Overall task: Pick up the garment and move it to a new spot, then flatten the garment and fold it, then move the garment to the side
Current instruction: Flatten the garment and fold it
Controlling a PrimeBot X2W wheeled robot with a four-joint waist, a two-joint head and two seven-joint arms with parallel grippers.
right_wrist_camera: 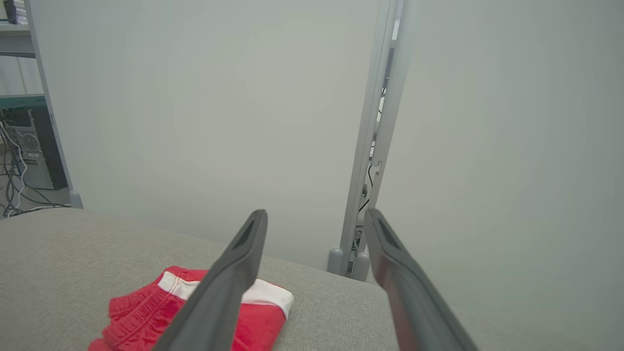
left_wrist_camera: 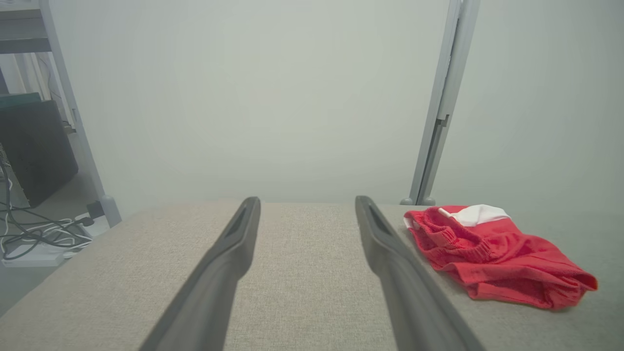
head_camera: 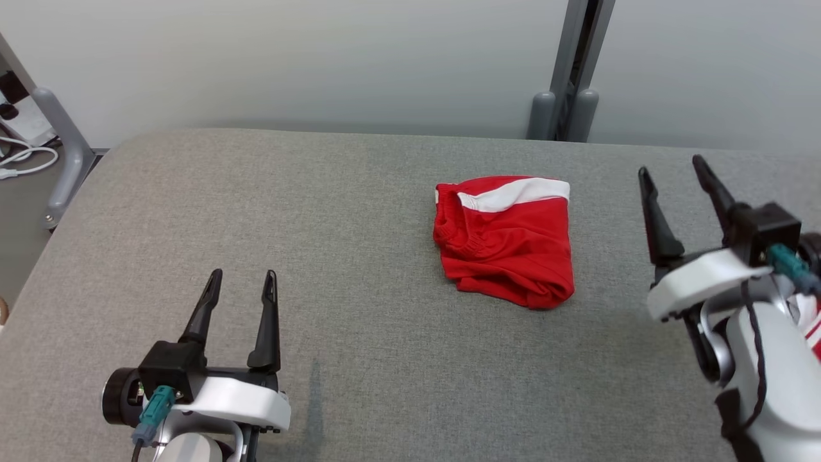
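Observation:
The garment (head_camera: 507,240) is a pair of red shorts with a white stripe, folded into a compact bundle on the grey table (head_camera: 321,212), right of centre. It also lies at the right of the left wrist view as the garment (left_wrist_camera: 492,258), and low in the right wrist view as the garment (right_wrist_camera: 161,312), partly behind a finger. My left gripper (head_camera: 242,280) hovers open near the front left, well clear of the cloth. My right gripper (head_camera: 670,167) is open at the right, raised beside the garment, nothing between its fingers.
A pale wall panel with a grey upright post (head_camera: 571,70) stands behind the table. At the far left are a grey frame leg (head_camera: 64,147) and white cables (head_camera: 19,160) on the floor. The table's cloth surface stretches wide to the left of the garment.

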